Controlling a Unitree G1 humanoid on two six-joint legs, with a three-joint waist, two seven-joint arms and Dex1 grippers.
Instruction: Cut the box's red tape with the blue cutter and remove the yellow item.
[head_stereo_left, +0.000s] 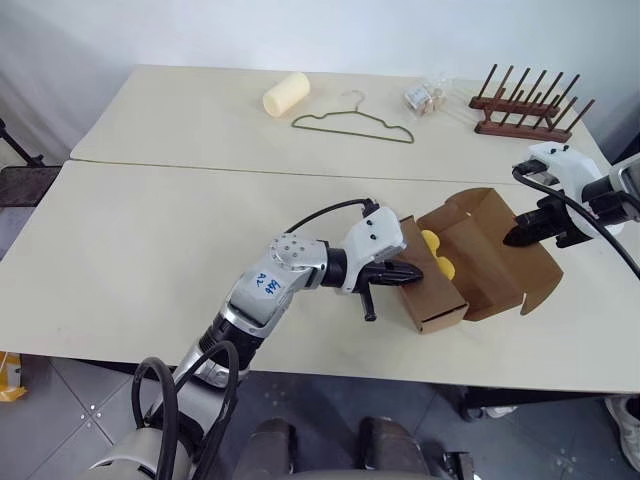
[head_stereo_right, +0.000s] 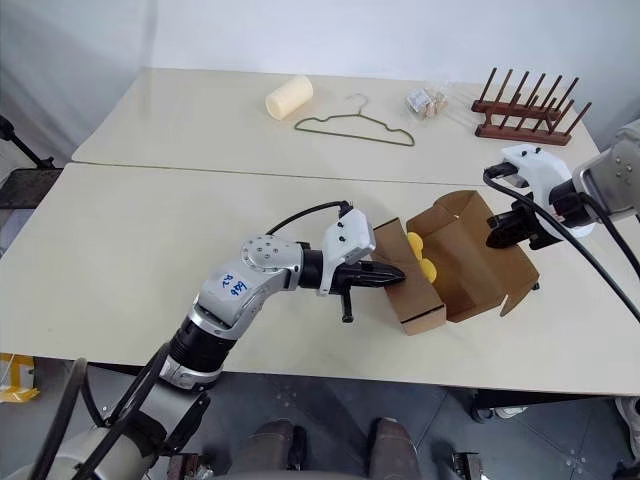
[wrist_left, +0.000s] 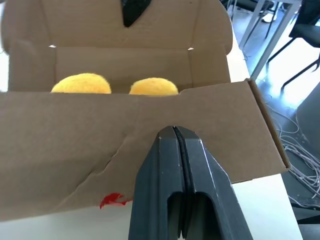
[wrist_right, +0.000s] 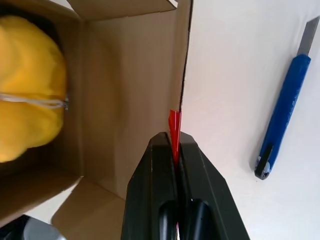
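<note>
Cardboard box (head_stereo_left: 470, 255) open, yellow item (head_stereo_left: 436, 252) inside; left claw (head_stereo_left: 415, 272) closed against wall, right claw (wrist_right: 174, 145) pinching lid.

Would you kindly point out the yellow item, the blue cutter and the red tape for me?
yellow item (wrist_right: 30, 85): right wrist view, on its rounded side inside the open box.
blue cutter (wrist_right: 285, 107): right wrist view, middle of its blue handle.
red tape (wrist_left: 112, 200): left wrist view, on the torn scrap at the carton's edge.

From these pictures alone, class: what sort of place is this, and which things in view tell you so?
Probably a robot test room or lab, not a home. Two plain tables pushed together hold unrelated props: a hanger, a peg rack, an open box. Loose cables lie on the tiled floor.
</note>
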